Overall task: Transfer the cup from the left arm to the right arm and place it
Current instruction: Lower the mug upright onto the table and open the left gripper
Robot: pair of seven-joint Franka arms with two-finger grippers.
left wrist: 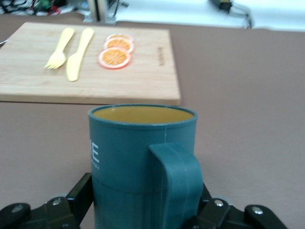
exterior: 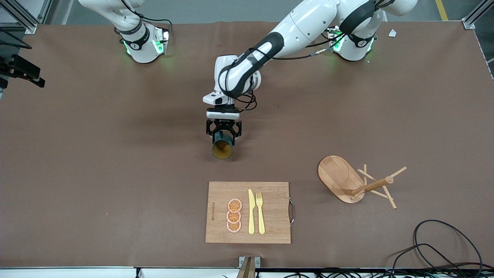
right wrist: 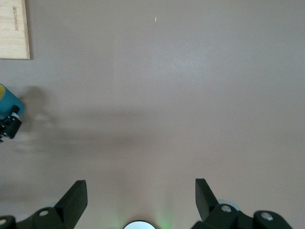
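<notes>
While the left gripper [exterior: 223, 133] is clamped on the cup [exterior: 222, 148] above mid-table, the handover is not yet done — the right gripper [right wrist: 138, 198] waits, fingers apart.

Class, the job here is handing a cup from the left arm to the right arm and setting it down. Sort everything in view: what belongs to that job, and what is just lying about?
Belongs to the job:
cup, held by the left gripper over the table's middle
right gripper, open, waiting

Just lying about:
cutting board
orange slices
knife
fork
wooden peg stand, tipped over
</notes>
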